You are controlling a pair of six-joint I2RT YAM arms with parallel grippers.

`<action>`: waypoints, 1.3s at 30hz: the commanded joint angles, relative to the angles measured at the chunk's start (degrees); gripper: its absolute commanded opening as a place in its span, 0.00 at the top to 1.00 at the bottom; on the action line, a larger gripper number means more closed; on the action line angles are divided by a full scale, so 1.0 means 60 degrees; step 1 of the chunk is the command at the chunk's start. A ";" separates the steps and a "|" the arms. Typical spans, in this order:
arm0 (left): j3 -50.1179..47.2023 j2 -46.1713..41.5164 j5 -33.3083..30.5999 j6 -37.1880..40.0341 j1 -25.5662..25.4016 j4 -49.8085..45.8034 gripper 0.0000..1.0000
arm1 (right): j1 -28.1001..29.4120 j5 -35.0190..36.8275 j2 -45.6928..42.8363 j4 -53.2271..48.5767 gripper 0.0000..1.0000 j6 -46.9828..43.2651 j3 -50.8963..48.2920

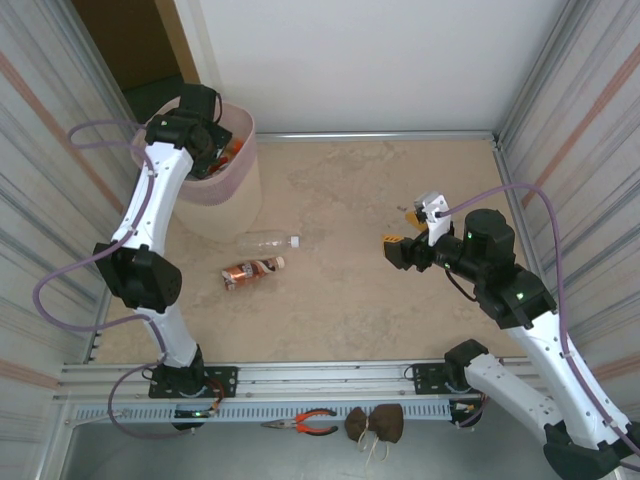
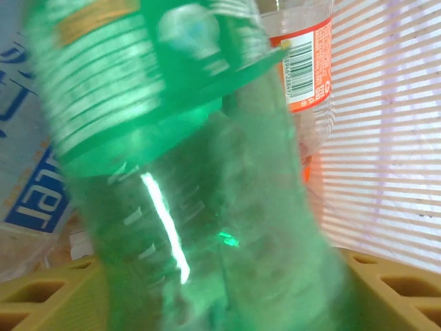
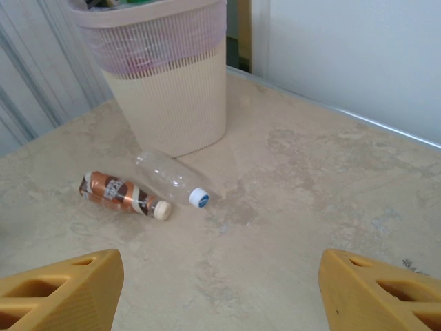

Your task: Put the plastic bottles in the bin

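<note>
At the far left corner of the tabletop [image 1: 400, 300] stands the beige bin [image 1: 240, 190], a pink bag [image 1: 244, 140] folded over its rim. The left tool [image 1: 205, 140] hangs over the bin's mouth. In its wrist view a blurred green bottle [image 2: 207, 207] sits between the yellow fingers [image 2: 41, 296]. Behind it inside the bag are a blue-labelled bottle [image 2: 27, 186] and an orange-labelled bottle [image 2: 306, 62]. Whether the left tool grips the green bottle or stands loose around it I cannot tell.

Just right of the bin's foot a clear bottle [image 1: 265, 241] lies on its side on the tabletop. A brown-labelled bottle [image 1: 250, 271] lies close beside it on the near side. Well apart to the right, the right tool [image 1: 400, 228] hovers above bare tabletop, its fingers spread wide with nothing between them.
</note>
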 commanded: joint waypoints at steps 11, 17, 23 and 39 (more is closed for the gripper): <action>0.0299 -0.0906 -0.0351 0.0665 0.0057 0.0374 0.21 | -0.0127 -0.0372 0.0178 0.0266 0.26 -0.0183 0.0185; 0.0278 -0.0946 -0.0139 0.1448 0.0324 0.0795 0.27 | -0.0137 -0.0395 0.0211 0.0309 0.26 -0.0136 0.0207; 0.0288 -0.0646 0.0256 0.1738 0.0528 0.0994 0.32 | -0.0134 -0.0386 0.0295 0.0302 0.26 -0.0134 0.0248; 0.0370 0.0527 0.1418 0.2431 0.1324 0.1954 0.44 | -0.0148 -0.0330 0.0569 0.0399 0.26 -0.0129 0.0249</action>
